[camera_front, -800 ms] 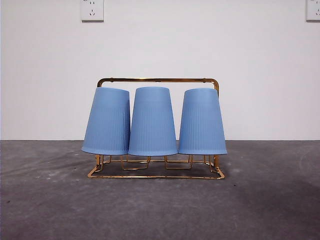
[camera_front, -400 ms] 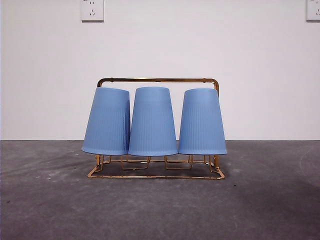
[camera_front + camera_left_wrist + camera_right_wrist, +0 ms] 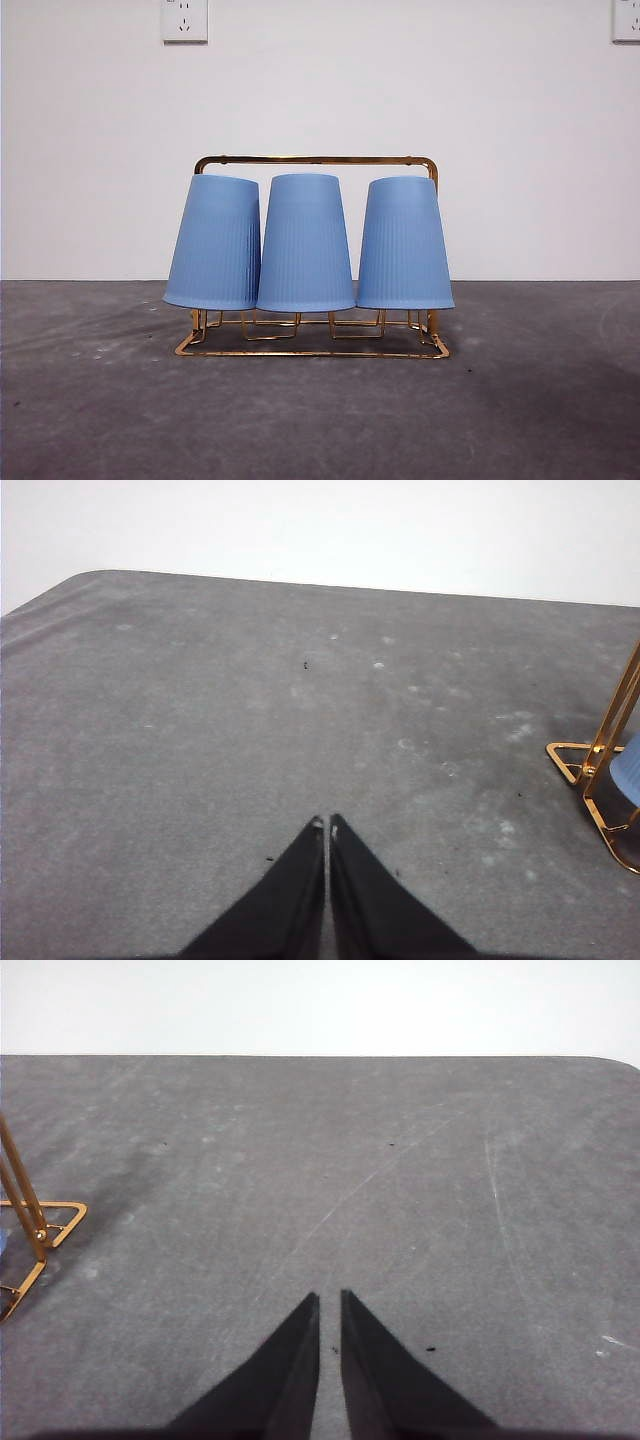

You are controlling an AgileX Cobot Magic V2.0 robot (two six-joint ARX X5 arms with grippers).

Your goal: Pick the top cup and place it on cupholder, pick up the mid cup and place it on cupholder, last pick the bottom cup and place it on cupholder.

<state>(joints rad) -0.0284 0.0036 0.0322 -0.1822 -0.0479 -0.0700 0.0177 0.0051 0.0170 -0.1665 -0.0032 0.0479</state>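
A plain white wall (image 3: 320, 100) rises behind a dark grey, scuffed table (image 3: 320, 420), with two white power sockets, one (image 3: 184, 20) at upper left, another (image 3: 626, 20) at far right.

Evenly and softly lit throughout, without glare or hard shadows. Faint diffuse shade beneath the gold wire cupholder (image 3: 312, 345) on the grey mottled tabletop (image 3: 320, 420). Sharp at the front, slightly softer from both wrists.

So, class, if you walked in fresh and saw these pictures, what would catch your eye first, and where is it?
Three blue cups stand upside down in a row on the gold cupholder, mid-table before a white wall. Both arms wait off to the sides: the left gripper and the right gripper hang empty over bare grey table.
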